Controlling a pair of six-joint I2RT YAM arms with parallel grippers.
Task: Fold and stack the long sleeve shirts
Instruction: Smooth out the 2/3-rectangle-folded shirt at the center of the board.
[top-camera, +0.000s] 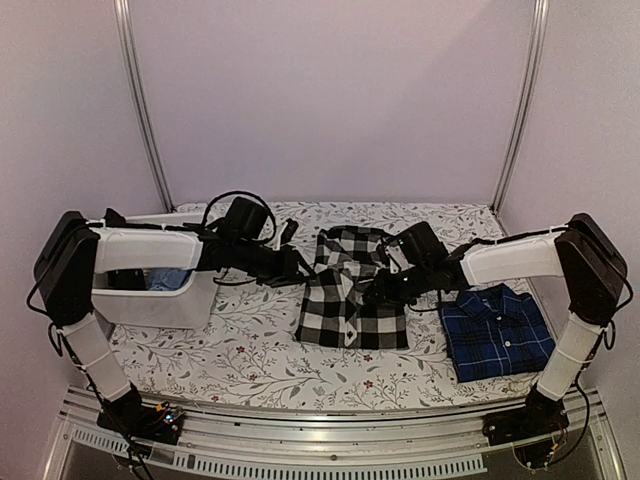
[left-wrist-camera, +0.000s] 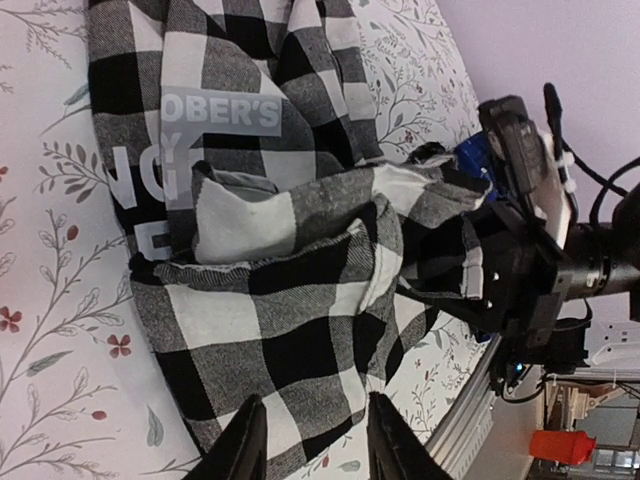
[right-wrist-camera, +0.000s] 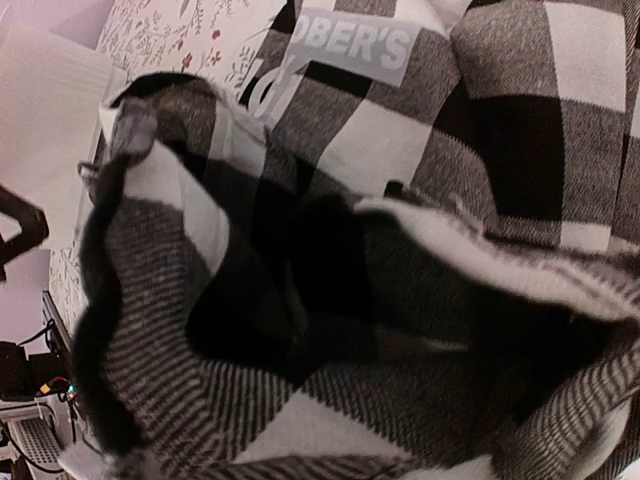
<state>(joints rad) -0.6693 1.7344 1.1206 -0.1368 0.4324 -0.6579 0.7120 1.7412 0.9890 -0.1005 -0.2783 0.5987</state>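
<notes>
The black-and-white buffalo check shirt (top-camera: 350, 312) is lying in the middle of the floral surface (top-camera: 250, 352) with its upper half rumpled. The navy plaid shirt (top-camera: 497, 332) is sitting folded at the right of the overhead frame, apart from it. The left tool (left-wrist-camera: 315, 408) is standing with its fingers apart, straddling the checked hem at the bottom of its wrist view. The right tool (top-camera: 388, 286) is sitting buried in bunched cloth, so I cannot tell whether it is clamping anything.

The likely trouble is uneven grips. If the left tool is pinching only the top layer while the right is catching several, the fold would be coming over skewed. A lift could also be hauling the whole shirt into a heap. A sideways drag risks sliding the checked cloth into the folded navy shirt and mussing it.
</notes>
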